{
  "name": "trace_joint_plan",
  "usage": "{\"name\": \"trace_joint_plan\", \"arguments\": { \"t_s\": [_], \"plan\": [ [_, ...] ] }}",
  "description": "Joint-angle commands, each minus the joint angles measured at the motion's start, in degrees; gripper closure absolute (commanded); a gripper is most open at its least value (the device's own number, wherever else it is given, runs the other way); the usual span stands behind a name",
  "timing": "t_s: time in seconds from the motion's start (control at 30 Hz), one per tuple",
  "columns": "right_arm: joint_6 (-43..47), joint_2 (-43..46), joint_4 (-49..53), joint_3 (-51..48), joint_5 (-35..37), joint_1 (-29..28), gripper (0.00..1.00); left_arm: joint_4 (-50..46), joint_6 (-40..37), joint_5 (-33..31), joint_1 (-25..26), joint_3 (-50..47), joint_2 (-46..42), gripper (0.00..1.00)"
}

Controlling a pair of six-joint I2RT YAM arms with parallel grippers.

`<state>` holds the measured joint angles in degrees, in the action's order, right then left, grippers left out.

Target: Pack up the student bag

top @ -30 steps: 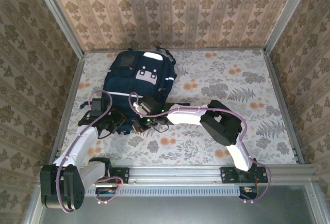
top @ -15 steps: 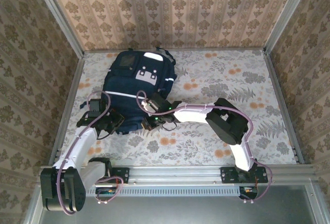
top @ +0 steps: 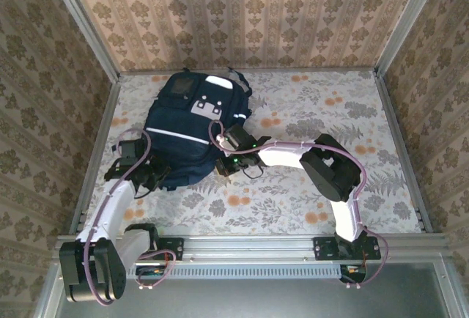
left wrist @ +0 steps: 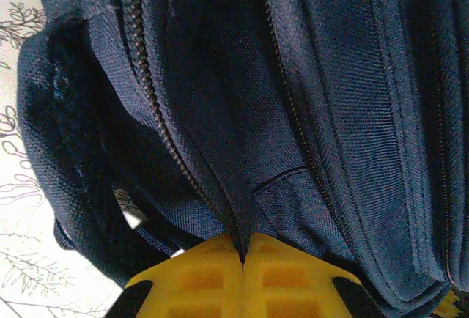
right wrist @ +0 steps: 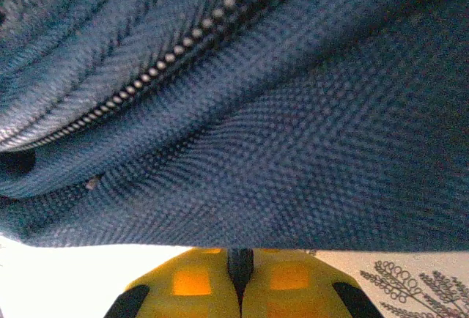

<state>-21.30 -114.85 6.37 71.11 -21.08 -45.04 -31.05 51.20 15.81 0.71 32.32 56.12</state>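
Note:
The student bag (top: 187,124), a large navy backpack with white patches, lies flat at the back left of the table. My left gripper (top: 155,179) is at its near left corner. In the left wrist view its yellow fingertips (left wrist: 198,278) pinch a fold of navy fabric (left wrist: 242,215) between two zip lines, so the left gripper (left wrist: 242,259) is shut on the bag. My right gripper (top: 226,165) is at the bag's near right edge. In the right wrist view the right gripper (right wrist: 239,267) is shut on a dark strip of the bag (right wrist: 293,149), whose fabric hangs over it.
A floral cloth covers the table (top: 344,113), with free room on its right half. Patterned walls (top: 256,17) close in the back and both sides. A metal rail (top: 249,246) runs along the near edge by the arm bases.
My right gripper has moved away from the near edge and to the right. The bag's near edge has stayed about where it was.

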Motion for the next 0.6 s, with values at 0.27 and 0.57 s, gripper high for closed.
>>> {"name": "trace_joint_plan", "arguments": {
  "t_s": [0.27,0.57],
  "plan": [
    [-1.7,0.6,-2.2,-1.3,-1.1,-0.5,1.0,-5.1,13.8,-0.1,12.1,3.4,-5.0,0.48],
    [-2.3,1.0,-2.5,-1.2,-1.5,-0.4,1.0,-0.3,20.4,-5.7,20.0,2.6,-0.1,0.45]
  ]
}}
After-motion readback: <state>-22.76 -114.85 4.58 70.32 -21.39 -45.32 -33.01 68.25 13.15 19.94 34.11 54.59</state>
